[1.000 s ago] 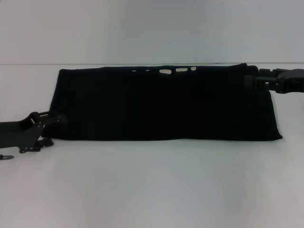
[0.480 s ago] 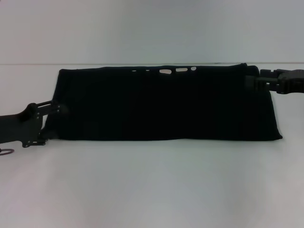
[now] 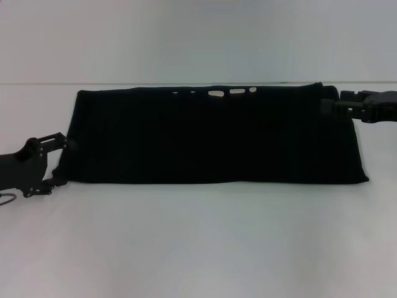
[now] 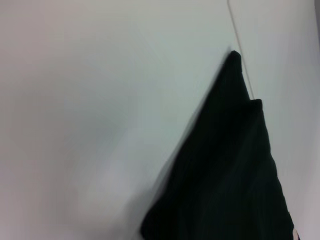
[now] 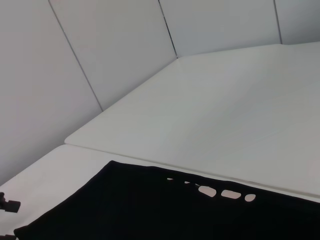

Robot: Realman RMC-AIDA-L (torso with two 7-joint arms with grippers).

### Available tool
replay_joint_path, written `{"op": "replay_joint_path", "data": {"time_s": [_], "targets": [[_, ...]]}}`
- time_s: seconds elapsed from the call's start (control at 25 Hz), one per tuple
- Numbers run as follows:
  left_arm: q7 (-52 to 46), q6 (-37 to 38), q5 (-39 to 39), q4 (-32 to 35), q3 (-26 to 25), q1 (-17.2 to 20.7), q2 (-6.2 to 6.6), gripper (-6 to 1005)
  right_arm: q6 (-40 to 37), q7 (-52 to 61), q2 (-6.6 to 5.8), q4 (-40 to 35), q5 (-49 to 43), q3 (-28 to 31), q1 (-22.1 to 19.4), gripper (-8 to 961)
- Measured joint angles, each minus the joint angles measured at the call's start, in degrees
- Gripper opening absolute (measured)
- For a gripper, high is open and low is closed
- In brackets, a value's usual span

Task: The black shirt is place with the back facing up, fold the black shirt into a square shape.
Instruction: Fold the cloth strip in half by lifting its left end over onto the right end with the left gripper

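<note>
Head view shows the large matte black cloth shirt (image 3: 214, 135) lying flat on the white worktop (image 3: 198, 242) as a long, wide band, its far edge along a seam in the worktop. A few small pale gaps break that far edge a little right of its middle. The left pincer (image 3: 62, 160) sits at the shirt's near left corner, its dark fingers spread apart, one by the middle of the short left edge and one low beside the corner; whether they touch the cloth I cannot tell. The right pincer (image 3: 327, 107) comes in from the right side at the shirt's far right corner, held well above the cloth, and its black fingers blend with the dark fabric, so I cannot tell whether they are parted or clamped. In the left wrist view a pointed corner of the black shirt (image 4: 225, 170) lies on the white surface. In the right wrist view the shirt's far edge with the pale gaps (image 5: 150, 205) shows on the worktop below grey wall panels.
</note>
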Motion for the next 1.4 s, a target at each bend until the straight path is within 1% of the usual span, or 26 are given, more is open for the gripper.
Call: {"op": "replay_joint_path", "data": {"time_s": [0.24, 0.68, 1.0, 1.4], "targets": [[-0.2, -3.0, 0.0, -1.7, 0.1, -0.4, -0.13, 891, 0.1, 0.0, 0.0, 0.0, 0.0, 0.0, -0.1, 779], [-0.1, -5.9, -0.4, -2.0, 0.2, -0.5, -0.46, 891, -0.1, 0.7, -0.08, 0.0, 0.0, 0.0, -0.2, 779], [0.2, -6.6, -0.4, -2.5, 0.2, -0.5, -0.5, 891, -0.3, 0.9, -0.09, -0.5, 0.0, 0.0, -0.3, 778], [1.0, -7.9, -0.5, -2.5, 0.2, -1.4, -0.47, 892, -0.3, 1.0, -0.08, -0.5, 0.1, 0.0, -0.3, 778]]}}
